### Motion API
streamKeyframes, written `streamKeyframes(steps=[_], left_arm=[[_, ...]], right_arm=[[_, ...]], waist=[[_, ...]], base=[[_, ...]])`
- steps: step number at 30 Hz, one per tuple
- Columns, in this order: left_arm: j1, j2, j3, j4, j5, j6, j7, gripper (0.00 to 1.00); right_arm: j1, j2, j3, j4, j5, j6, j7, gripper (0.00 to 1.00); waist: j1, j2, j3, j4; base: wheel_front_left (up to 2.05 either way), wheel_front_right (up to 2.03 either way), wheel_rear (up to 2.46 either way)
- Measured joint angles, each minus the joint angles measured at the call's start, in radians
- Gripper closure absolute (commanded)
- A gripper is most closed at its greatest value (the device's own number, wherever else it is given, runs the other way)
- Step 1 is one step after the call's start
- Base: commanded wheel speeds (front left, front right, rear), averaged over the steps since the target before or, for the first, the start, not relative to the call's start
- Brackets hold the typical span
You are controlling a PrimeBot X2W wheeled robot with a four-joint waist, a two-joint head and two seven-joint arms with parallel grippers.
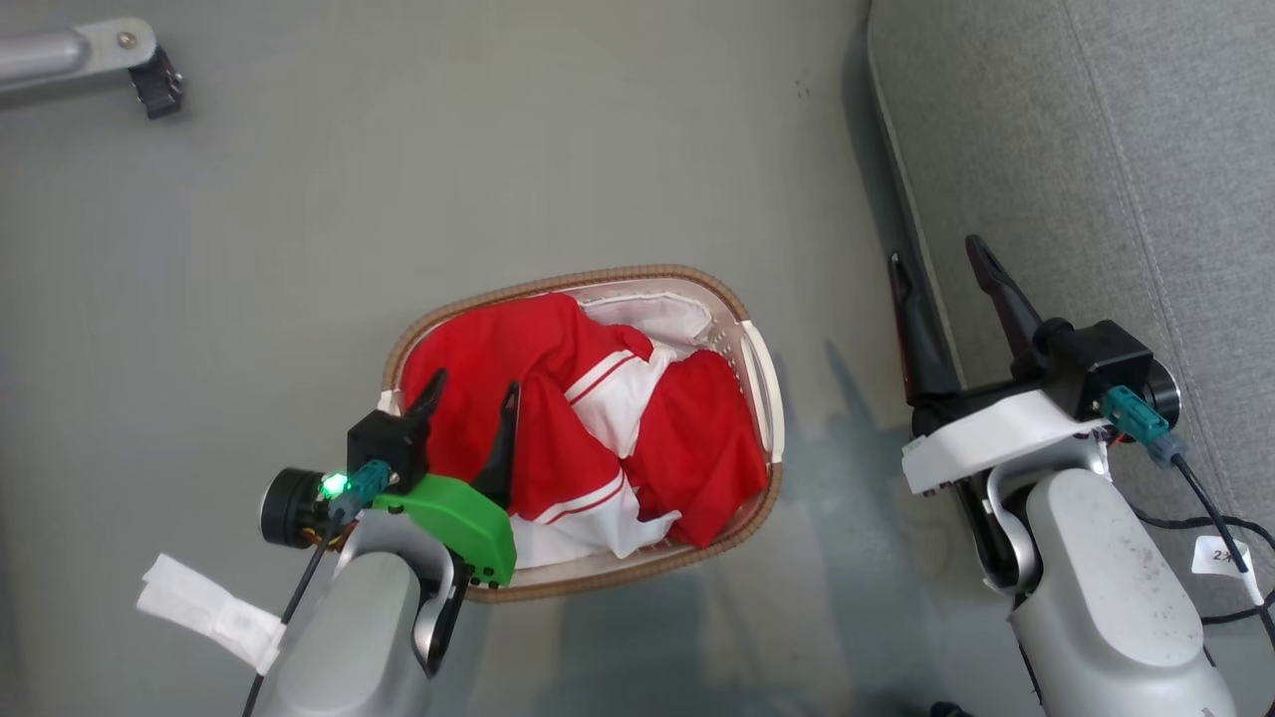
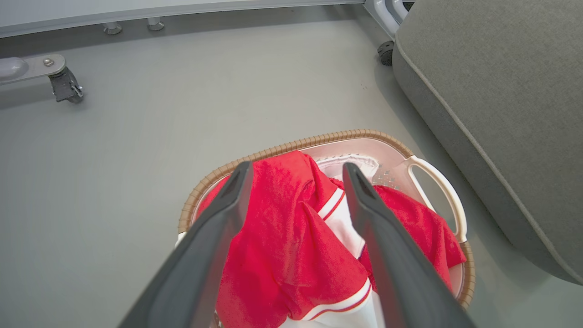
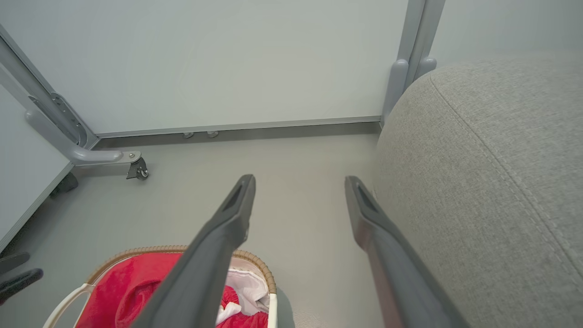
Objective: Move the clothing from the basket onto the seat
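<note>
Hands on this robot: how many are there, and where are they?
2. The left hand is open above the red clothing in the basket; the right hand is open at the edge of the grey seat.

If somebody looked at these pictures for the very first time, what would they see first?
The bright red clothing with white stripes jumps out, heaped in the basket on the grey floor in the middle of the head view. The left gripper hangs open right over the pile. The right gripper is open too, by the edge of the big grey seat on the right.
</note>
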Motion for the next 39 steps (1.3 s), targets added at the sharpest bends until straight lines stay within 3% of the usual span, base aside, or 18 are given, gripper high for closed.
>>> streamKeyframes(steps=[12,22,39], left_arm=[[-0.214,-0.001,-0.063,0.277,0.016,0.017,0.000,0.00],[-0.356,-0.001,-0.075,0.508,0.041,0.095,0.006,0.00],[-0.449,-0.001,-0.079,0.577,-0.014,0.179,0.028,0.00]], right_arm=[[-0.051,0.000,0.085,-0.027,0.059,0.000,0.000,0.00],[-0.066,0.000,0.127,-0.036,0.073,0.000,0.000,0.00],[-0.078,0.000,0.176,-0.053,0.098,0.000,0.000,0.00]], waist=[[0.0000,0.0000,0.148,-0.073],[0.0001,0.0000,0.240,-0.138],[0.0001,0.0000,0.324,-0.178]], base=[[0.00,0.00,0.00],[0.00,0.00,0.00],[0.00,0.00,0.00]])
